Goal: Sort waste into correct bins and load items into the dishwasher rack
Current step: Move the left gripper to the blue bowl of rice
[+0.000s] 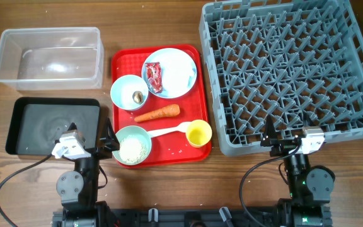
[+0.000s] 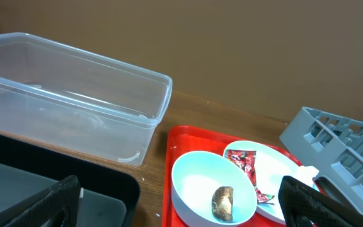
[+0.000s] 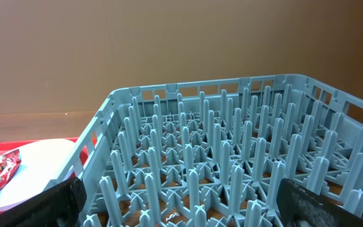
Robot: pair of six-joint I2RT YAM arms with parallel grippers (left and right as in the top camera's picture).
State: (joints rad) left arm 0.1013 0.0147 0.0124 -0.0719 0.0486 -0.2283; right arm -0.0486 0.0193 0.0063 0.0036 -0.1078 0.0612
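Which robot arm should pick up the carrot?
Probably the left. The left gripper sits open beside the red tray, nearer the carrot than the right gripper. Both bins, the clear tub and the black tray, lie on its side.

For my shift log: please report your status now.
Left end effector open, right end effector open, both empty. Carrot on red tray, wrapper on plate, rack empty. No obstruction seen.

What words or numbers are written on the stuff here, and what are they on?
None can be read.
The red snack wrapper on the pale blue plate has some printed marks, but they are too small and blurred to read in any view.
The clear tub, black tray, grey rack and red serving tray show no lettering.
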